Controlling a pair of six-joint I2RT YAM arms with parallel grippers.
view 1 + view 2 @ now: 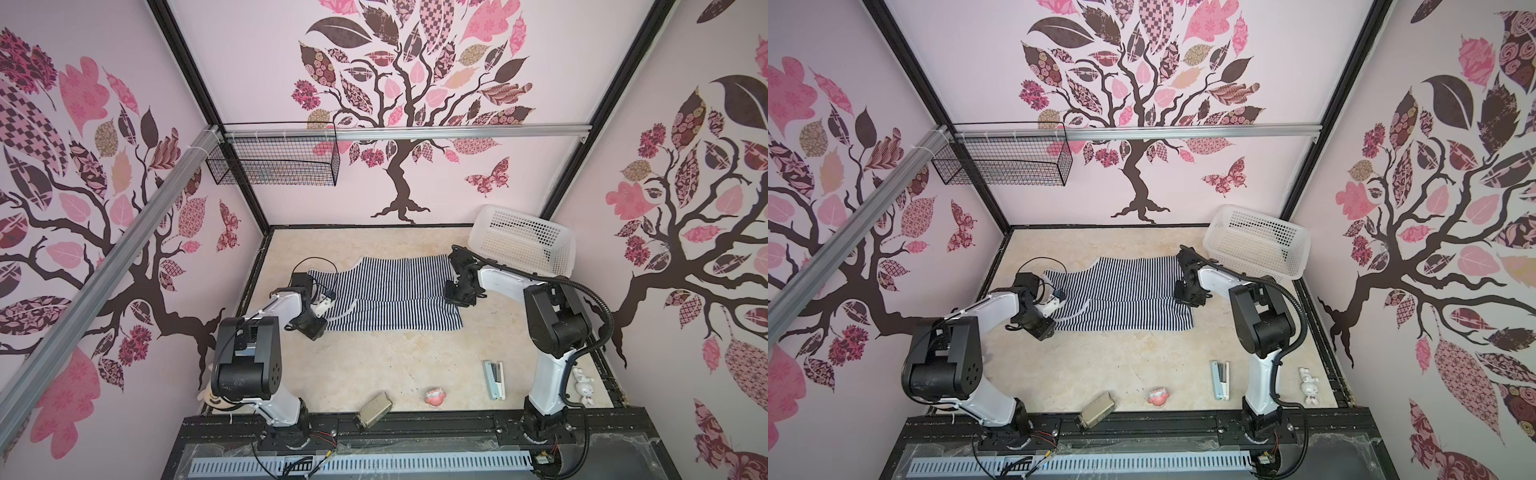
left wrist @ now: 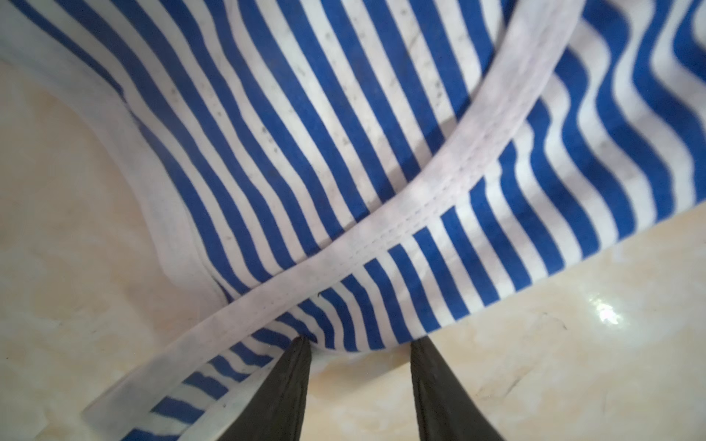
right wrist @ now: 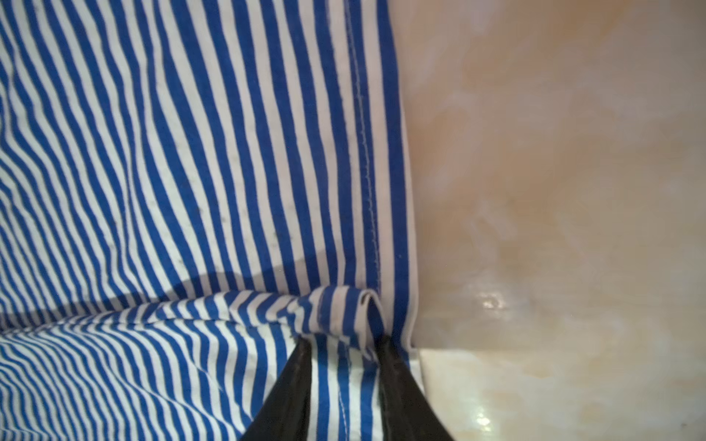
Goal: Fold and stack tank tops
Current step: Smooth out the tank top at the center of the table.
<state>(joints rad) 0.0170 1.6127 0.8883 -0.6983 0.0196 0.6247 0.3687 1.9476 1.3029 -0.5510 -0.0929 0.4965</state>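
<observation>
Beige marbled tabletop [image 1: 374, 361], glossy. In both top views a soft navy-and-white striped tank top [image 1: 395, 291] [image 1: 1125, 295] lies flat past centre toward 12 o'clock. Its long axis runs 9 to 3, with the white-trimmed armholes at the 9 end and the stitched hem at the 3 end. Near long edge is straight; a lengthwise crease crosses the middle.

Open tabletop runs from that edge to the 6 o'clock rail. Along the rail: pale blue-grey stapler [image 1: 494, 380] at 5, small pink figure [image 1: 435, 395] and dull metal box [image 1: 374, 409] near 6. White perforated plastic basket [image 1: 523, 245] sits in the 1 o'clock corner, near the hem end.

Left claw [image 2: 361, 343]: fingers apart, tabletop showing between them, nothing clamped. One black fingertip [image 2: 300, 351] touches the cloth edge below the white trim.

Right claw [image 3: 344, 343]: still closing around a raised roll of the hem corner, the cloth puckered at its tips.
</observation>
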